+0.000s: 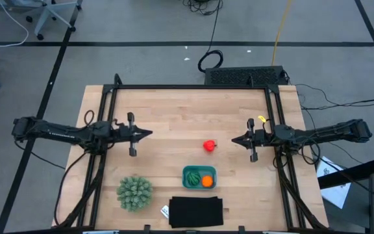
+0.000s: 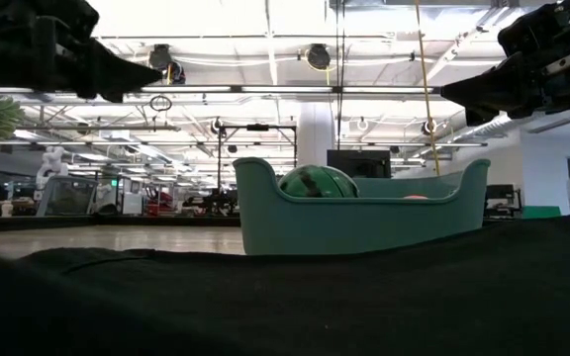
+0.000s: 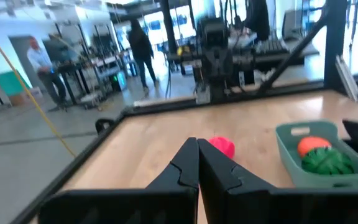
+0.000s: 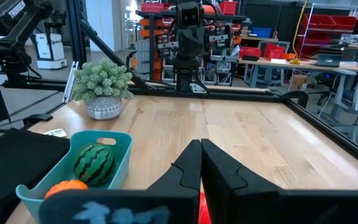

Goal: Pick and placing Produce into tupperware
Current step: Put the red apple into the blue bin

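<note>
The teal tupperware (image 1: 199, 177) sits on the table near the near edge and holds the dark green striped ball (image 1: 193, 177) and the orange ball (image 1: 207, 182). The red fruit (image 1: 210, 146) lies on the bare wood, farther from the near edge than the container. My left gripper (image 1: 149, 133) is shut and hovers left of centre, well left of the fruit. My right gripper (image 1: 234, 139) is shut and hovers just right of the fruit. In the left wrist view the fruit (image 3: 221, 147) shows past the shut fingers (image 3: 197, 168); in the right wrist view it is only a red sliver (image 4: 202, 210) under the fingers.
A spiky pale-green plant (image 1: 134, 192) stands near the table's near left corner. A black flat rectangle (image 1: 196, 212) lies at the near edge, just before the tupperware. A black frame (image 1: 193, 87) borders the table's far edge and sides. People show in the room beyond.
</note>
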Robot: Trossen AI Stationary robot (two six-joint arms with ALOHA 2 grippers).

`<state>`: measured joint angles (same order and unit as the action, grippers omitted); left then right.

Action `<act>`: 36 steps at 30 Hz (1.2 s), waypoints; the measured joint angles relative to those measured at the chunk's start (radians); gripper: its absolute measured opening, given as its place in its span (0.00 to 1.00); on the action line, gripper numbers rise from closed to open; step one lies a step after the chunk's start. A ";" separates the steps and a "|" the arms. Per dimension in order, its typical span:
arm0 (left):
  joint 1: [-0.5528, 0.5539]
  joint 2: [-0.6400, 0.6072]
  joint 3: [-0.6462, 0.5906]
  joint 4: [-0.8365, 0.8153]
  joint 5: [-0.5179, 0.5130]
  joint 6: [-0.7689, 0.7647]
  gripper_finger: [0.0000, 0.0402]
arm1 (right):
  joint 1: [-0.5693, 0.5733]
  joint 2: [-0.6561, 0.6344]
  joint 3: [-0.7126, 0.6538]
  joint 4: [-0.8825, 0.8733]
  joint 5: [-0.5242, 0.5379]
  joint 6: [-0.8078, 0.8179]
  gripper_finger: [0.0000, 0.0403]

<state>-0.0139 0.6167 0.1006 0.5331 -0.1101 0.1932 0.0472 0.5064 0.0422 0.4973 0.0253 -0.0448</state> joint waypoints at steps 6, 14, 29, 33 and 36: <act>0.000 -0.131 -0.051 -0.016 -0.011 0.015 0.00 | 0.000 -0.002 0.000 0.025 0.000 0.008 0.00; 0.000 -0.234 -0.063 -0.118 -0.049 0.011 0.00 | 0.000 -0.033 0.000 0.073 0.003 0.010 0.00; 0.000 -0.333 -0.063 -0.221 -0.058 0.016 0.00 | 0.000 -0.251 0.000 -0.025 0.024 -0.020 0.00; 0.000 -0.345 -0.063 -0.233 -0.057 0.015 0.00 | 0.000 -0.288 0.000 -0.080 0.024 -0.017 0.00; 0.000 -0.344 -0.062 -0.246 -0.044 0.013 0.00 | 0.000 -0.302 0.000 -0.093 0.024 -0.016 0.00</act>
<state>-0.0135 0.2725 0.0383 0.2869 -0.1536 0.2065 0.0467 0.2047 0.0422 0.4041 0.0490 -0.0612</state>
